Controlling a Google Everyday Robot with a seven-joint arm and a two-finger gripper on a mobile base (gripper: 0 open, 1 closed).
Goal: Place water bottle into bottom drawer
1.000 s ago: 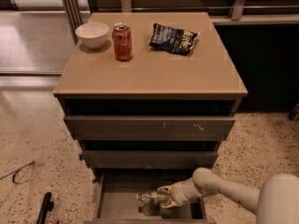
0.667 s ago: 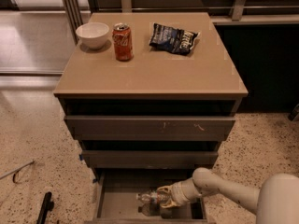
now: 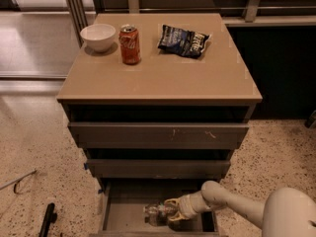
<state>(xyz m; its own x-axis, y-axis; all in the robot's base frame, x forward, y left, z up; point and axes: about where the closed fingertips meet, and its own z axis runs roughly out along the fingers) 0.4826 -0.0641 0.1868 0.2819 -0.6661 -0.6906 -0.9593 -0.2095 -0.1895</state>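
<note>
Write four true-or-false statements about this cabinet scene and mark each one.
1. The gripper is down in the bottom drawer, at the water bottle. True.
2. The soda can lies on its side. False: it stands upright on the cabinet top.
3. The white bowl sits left of the soda can. True.
4. The chip bag is inside a drawer. False: it lies on the cabinet top.
</note>
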